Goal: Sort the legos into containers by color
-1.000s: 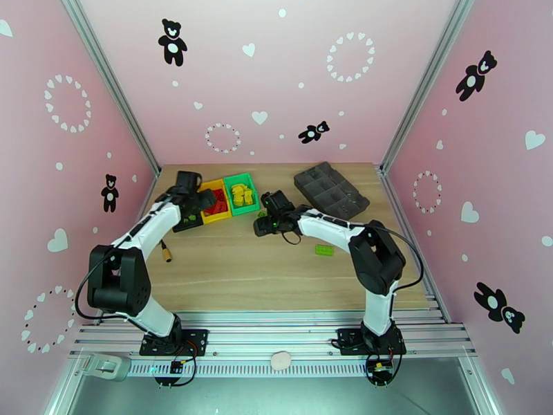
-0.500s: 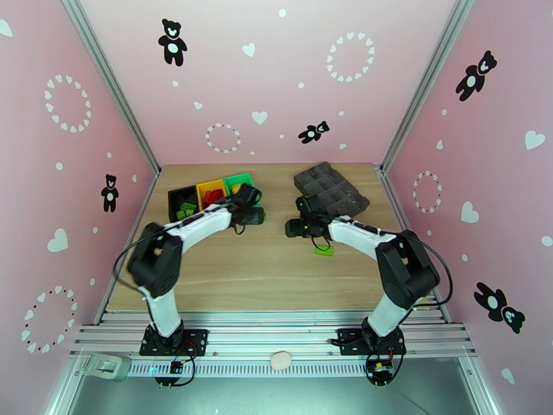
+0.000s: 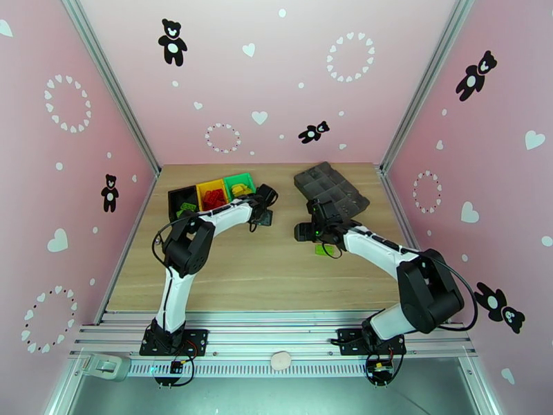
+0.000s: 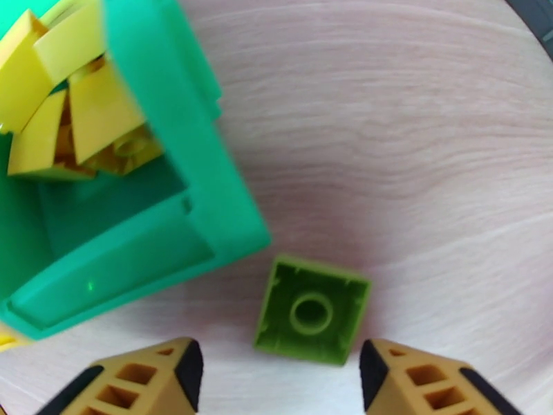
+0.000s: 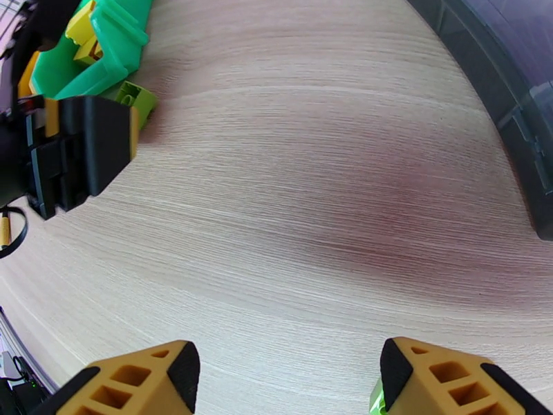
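Green plastic brick (image 4: 312,311), underside up, lies just ahead of my spread left hand (image 4: 280,366); my right hand (image 5: 290,371) gapes too.

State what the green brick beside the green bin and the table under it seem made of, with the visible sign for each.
Green brick: likely moulded plastic, smooth, faintly glossy; its hollow underside shows thin walls and a round tube. Table: wood or wood-look laminate, matt; fine parallel grain lines.
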`<state>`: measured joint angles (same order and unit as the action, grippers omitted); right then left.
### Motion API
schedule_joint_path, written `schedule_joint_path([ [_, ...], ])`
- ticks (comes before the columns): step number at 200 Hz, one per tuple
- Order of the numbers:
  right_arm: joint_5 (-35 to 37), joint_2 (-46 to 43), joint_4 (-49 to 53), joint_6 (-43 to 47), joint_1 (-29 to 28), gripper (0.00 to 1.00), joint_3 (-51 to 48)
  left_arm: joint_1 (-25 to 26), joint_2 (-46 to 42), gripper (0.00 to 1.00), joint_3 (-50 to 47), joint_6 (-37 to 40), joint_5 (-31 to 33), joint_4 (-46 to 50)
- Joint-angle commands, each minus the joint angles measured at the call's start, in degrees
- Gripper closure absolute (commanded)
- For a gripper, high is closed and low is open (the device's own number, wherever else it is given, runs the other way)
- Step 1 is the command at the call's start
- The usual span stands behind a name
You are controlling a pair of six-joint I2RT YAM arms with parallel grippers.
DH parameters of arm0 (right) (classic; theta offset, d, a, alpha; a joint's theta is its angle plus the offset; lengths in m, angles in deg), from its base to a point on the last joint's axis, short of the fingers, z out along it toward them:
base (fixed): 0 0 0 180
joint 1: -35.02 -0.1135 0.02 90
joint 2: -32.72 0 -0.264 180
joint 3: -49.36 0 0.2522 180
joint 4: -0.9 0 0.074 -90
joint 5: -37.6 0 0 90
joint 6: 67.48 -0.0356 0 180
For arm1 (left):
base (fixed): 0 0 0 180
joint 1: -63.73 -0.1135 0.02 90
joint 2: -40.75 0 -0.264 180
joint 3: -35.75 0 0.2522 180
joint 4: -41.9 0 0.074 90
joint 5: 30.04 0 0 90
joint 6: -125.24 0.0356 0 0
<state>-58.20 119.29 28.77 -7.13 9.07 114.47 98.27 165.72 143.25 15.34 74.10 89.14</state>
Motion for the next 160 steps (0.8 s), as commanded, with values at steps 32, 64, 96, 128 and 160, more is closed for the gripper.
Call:
schedule_joint_path([
  [32, -0.79, -2.06, -0.32, -0.5, 0.05, 0.27, -0.87, -0.08, 4.89, 0.5, 7.05, 1.82, -2.16, 2.51],
  [64, -0.19, -2.89, 0.31, -0.31, 0.03, 0.27, -0.9, -0.09, 6.59, 0.54, 9.03, 1.75, -2.13, 3.52],
  [96, -0.17, -3.44, 0.31, -0.32, 0.04, 0.27, -0.82, 0.01, 6.82, 0.6, 9.27, 1.45, -2.07, 3.81],
  [128, -0.26, -3.51, 0.26, -0.41, 0.08, 0.27, -0.78, 0.59, 4.9, 0.68, 8.63, 1.37, -1.56, 3.99],
  [160, -1.49, -3.42, -0.19, -0.36, 0.03, 0.29, -0.65, 1.2, -1.55, 0.7, 4.71, 1.8, -0.2, 3.27],
])
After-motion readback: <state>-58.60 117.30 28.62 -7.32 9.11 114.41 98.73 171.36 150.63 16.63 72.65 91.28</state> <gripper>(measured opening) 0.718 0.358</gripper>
